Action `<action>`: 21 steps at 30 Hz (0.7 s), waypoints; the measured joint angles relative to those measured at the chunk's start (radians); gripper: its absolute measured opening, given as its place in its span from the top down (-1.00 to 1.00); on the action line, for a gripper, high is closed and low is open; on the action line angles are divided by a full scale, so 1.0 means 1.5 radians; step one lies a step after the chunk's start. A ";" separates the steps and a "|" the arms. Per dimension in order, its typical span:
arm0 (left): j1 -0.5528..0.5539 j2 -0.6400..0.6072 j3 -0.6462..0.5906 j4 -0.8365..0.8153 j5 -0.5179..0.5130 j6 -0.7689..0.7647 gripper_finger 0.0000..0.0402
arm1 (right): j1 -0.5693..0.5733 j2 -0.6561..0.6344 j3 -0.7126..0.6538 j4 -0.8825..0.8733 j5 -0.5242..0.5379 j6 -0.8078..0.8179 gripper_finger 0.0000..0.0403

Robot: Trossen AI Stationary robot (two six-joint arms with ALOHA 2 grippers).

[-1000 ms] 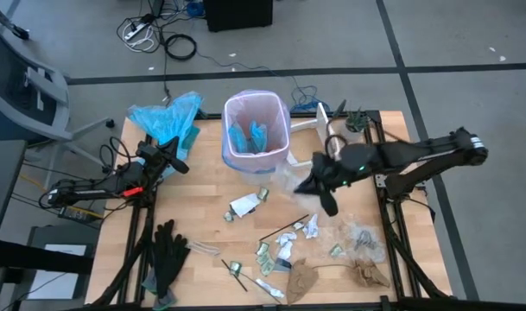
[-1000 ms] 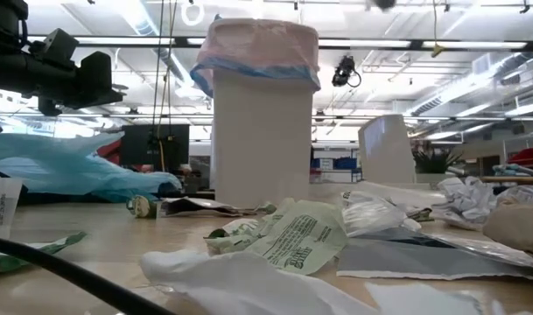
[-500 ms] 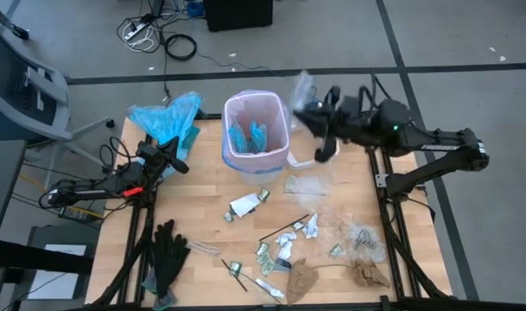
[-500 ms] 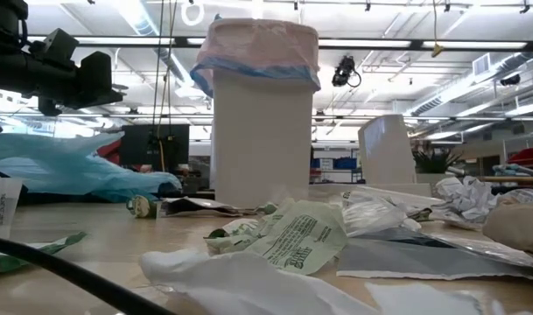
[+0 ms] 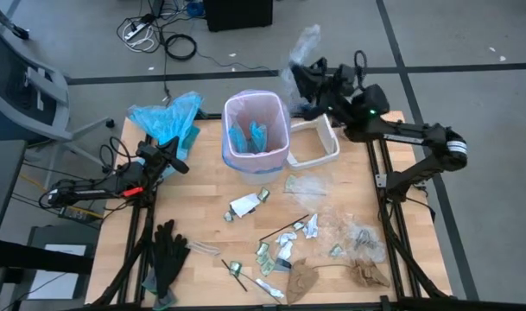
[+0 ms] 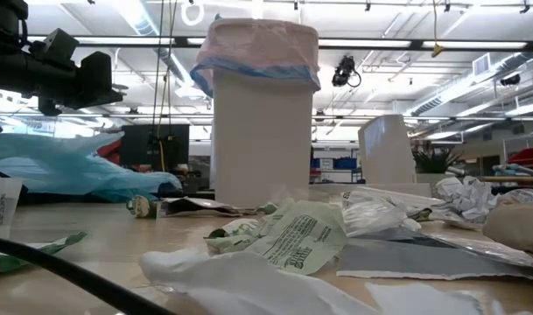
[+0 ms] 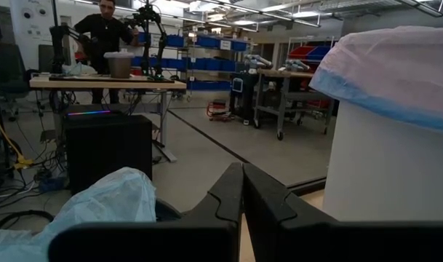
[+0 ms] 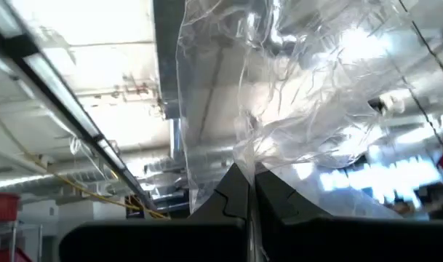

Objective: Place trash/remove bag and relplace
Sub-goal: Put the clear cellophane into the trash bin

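Observation:
A white bin (image 5: 256, 130) lined with the pale pink bag (image 6: 257, 44) stands at the table's far middle, with blue pieces inside. Trash lies over the near right half: brown paper (image 5: 304, 278), printed wrappers (image 5: 264, 252), a black utensil (image 5: 284, 229) and clear film (image 5: 307, 184). My right gripper (image 5: 299, 79) is raised high beyond the bin's far right side, shut on a sheet of clear plastic film (image 5: 306, 39). My left gripper (image 5: 178, 160) waits, shut, at the table's left edge next to a light-blue bag (image 5: 166, 117). My right gripper pinches the clear film between its two fingers at a bunched lower part (image 8: 244, 171). The fingers point upward. The film is lifted clear of the table and spreads out crumpled beyond the fingertips (image 8: 294, 94).
A white rectangular tray (image 5: 319, 142) lies right of the bin. Black gloves (image 5: 167, 250) lie at the near left corner. Crumpled clear plastic (image 5: 362, 235) sits near the right edge. Bare wood shows between the bin and the gloves. A person stands far off in the left wrist view.
My right gripper has risen from the table's right middle, swung toward the far edge and tipped its fingers upward, carrying the clear film up with it. The film is now lifted clear, high beside the bin. The white tray behind it has come into view.

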 joint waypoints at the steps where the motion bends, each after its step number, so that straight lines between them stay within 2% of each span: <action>1: 0.000 0.000 0.000 0.000 0.000 0.000 0.90 | -0.006 0.009 0.000 -0.002 -0.002 0.016 1.00; 7: 0.000 0.000 0.000 0.000 0.000 0.000 0.90 | -0.017 0.064 0.000 -0.019 -0.042 0.063 1.00; 10: 0.000 0.000 0.000 0.000 0.000 0.000 0.90 | -0.013 0.079 0.000 -0.070 -0.058 0.072 1.00; 14: 0.000 0.000 0.000 0.000 0.000 0.000 0.90 | -0.012 0.080 -0.001 -0.205 -0.088 0.100 1.00; 21: 0.000 0.000 0.000 0.000 0.000 0.000 0.90 | -0.011 0.059 -0.001 -0.471 -0.130 0.076 0.98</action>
